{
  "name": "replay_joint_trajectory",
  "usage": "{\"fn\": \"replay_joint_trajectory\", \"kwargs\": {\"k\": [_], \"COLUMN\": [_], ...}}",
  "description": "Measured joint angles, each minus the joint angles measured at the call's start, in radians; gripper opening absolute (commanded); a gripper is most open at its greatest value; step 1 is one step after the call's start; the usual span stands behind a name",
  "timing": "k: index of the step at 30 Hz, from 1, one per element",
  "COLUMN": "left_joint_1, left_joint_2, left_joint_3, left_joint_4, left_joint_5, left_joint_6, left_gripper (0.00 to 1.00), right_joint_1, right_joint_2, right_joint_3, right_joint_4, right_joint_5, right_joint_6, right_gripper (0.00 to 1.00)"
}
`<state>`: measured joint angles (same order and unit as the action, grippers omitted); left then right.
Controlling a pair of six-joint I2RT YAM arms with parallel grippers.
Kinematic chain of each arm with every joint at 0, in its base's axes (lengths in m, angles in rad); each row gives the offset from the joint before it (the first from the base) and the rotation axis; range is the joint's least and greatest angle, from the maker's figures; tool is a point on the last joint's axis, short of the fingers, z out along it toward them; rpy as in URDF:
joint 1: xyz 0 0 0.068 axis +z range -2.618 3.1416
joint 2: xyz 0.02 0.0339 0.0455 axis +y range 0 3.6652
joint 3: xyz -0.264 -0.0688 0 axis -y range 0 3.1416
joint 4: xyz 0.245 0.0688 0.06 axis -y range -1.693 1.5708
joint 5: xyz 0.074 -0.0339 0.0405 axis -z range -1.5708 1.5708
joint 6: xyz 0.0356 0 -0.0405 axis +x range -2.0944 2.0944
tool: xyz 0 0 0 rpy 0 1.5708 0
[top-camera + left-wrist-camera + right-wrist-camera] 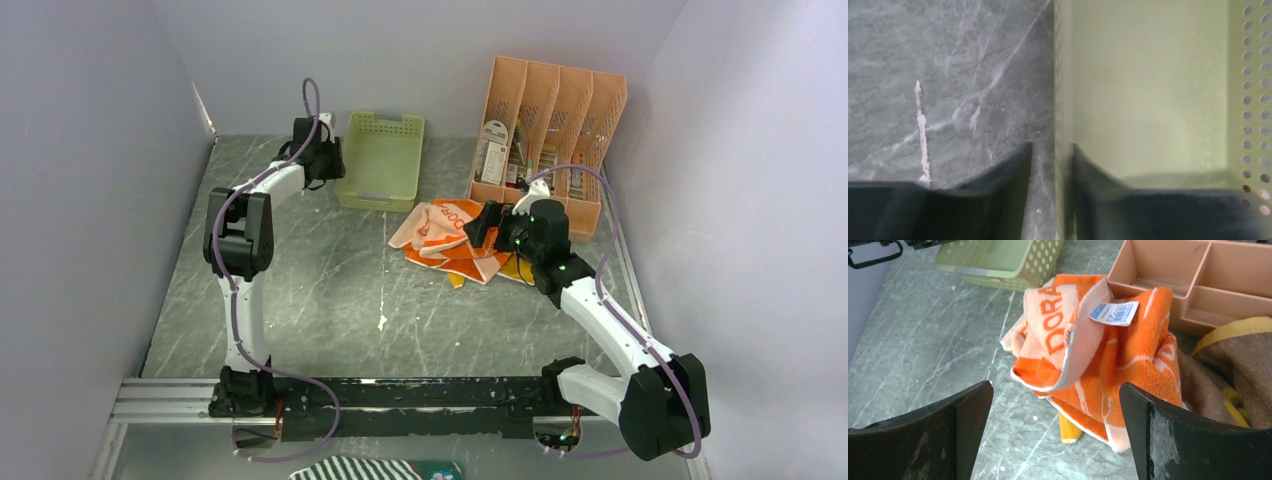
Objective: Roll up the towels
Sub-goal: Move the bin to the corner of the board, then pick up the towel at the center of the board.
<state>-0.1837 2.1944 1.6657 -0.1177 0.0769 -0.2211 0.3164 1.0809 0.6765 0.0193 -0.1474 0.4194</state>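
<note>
orange towel (1108, 355) being hovered over

it is being shown heaped against the yellow-tan towel (1233, 370) by the peach organizer (1168, 270), under the right gripper (1055, 387), fingers wide apart. the green basket (1063, 75) wall is being straddled by the left gripper (1052, 147), fingers slightly apart.

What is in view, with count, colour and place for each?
orange towel: one, orange and peach, crumpled before the organizer
yellow-brown towel: one, brown with yellow edge, against the orange towel's right side
label: one, white, on the orange towel
basket: one, pale green, far centre-left
organizer: one, peach, far right
striped item: one, black and white, below the near rail
table: one, grey marbled
left arm: one, white and black, reaching the basket
right arm: one, white and black, over the towels
left jaws: one pair, black, open astride a basket wall
right jaws: one pair, black, open above the towels
</note>
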Motion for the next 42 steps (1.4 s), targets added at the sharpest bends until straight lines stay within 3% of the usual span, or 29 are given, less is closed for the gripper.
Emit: {"fn": "replay_joint_trajectory", "kwargs": {"k": [1,2,10,16,17,18,19,25,32,42], "left_joint_1": [0.005,0.008,0.111,0.332,0.363,0.391,0.409,0.364,0.229,0.088], "left_joint_2": [-0.002,-0.006,-0.138,-0.217,-0.222,-0.224,-0.224,-0.281,-0.383,-0.095], "left_joint_3": [-0.014,-0.031,-0.212,-0.213,-0.198,-0.169,-0.135,-0.009,-0.008,-0.008], "left_joint_4": [0.002,0.011,0.028,-0.031,-0.044,-0.065,-0.084,-0.148,-0.119,-0.071], "left_joint_5": [-0.005,-0.005,-0.026,-0.042,-0.053,-0.062,-0.072,-0.074,0.021,0.043], "left_joint_6": [0.003,0.006,0.04,0.091,0.099,0.106,0.112,0.125,0.127,0.108], "left_gripper": [0.12,0.08,0.15,0.49,0.6,0.85,0.96,0.98,0.89,0.79], "right_joint_1": [0.0,0.0,0.0,0.0,0.0,0.0,0.0,0.0,0.0,0.002], "right_joint_2": [-0.002,-0.002,0.012,0.074,0.085,0.094,0.099,0.102,0.094,-0.027], "right_joint_3": [-0.007,-0.011,-0.035,-0.084,-0.085,-0.086,-0.086,-0.086,-0.109,-0.132], "right_joint_4": [-0.001,-0.003,0.013,0.05,0.051,0.051,0.051,0.054,0.069,0.029], "right_joint_5": [0.0,-0.001,-0.035,-0.093,-0.102,-0.11,-0.118,-0.142,-0.154,-0.144], "right_joint_6": [-0.002,-0.003,-0.004,0.02,0.022,0.023,0.024,0.02,0.023,0.017], "right_gripper": [1.0,1.0,1.0,1.0,1.0,1.0,1.0,1.0,1.0,1.0]}}
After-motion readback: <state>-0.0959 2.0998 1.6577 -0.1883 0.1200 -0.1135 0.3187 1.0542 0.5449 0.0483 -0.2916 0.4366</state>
